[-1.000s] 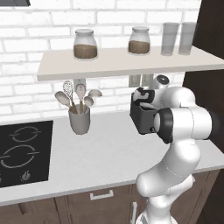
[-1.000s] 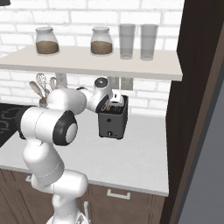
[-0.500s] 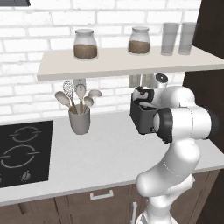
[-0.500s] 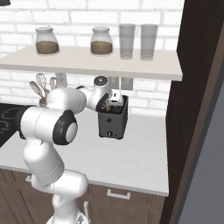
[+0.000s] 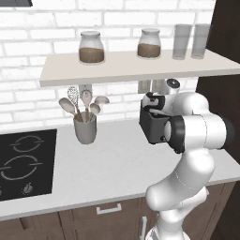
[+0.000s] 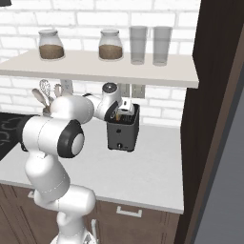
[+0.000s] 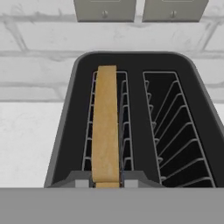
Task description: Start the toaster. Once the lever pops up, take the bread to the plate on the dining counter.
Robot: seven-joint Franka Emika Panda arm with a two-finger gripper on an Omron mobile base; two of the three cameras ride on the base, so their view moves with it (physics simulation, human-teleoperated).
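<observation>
Matt black toaster (image 7: 65, 131) with thin metal wire racks.

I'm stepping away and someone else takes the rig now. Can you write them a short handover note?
Tool: shut, right over the toaster's top, closed on the bread's top edge as far as the hand view shows.
Toaster: on the pale worktop under the shelf, beside the dark cabinet.
Bread: standing on edge in the left slot; right slot empty.
Done: arm brought to the slice.
Left: lift the bread out and carry it to the plate on the dining counter.
</observation>
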